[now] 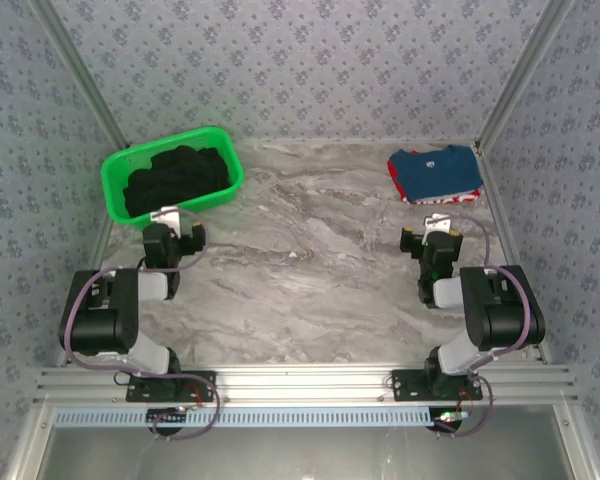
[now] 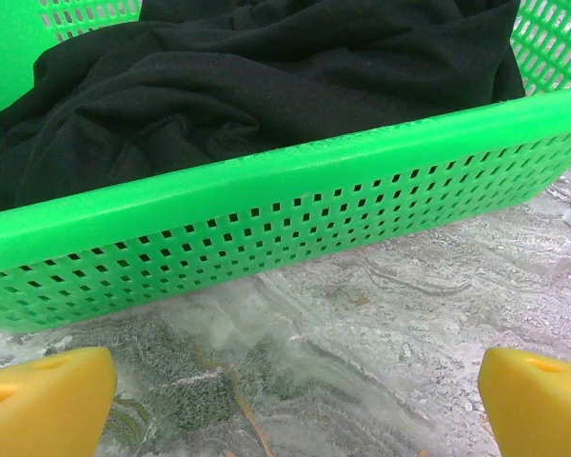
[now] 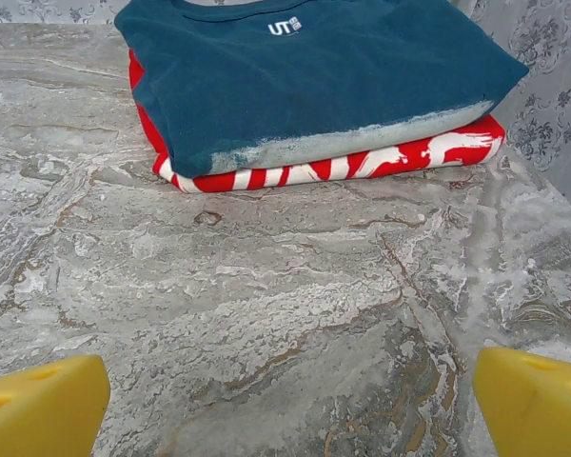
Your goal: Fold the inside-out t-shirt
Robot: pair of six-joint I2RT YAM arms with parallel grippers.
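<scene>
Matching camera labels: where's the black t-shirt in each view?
Top external: black t-shirt bunched in the green basket, far left of the table.
Left wrist: the t-shirt fills the upper part, behind the basket's near wall.
Right wrist: faces the folded blue shirt instead.
Shared landmark: the marbled table surface; the basket also links the top and left wrist views.
</scene>
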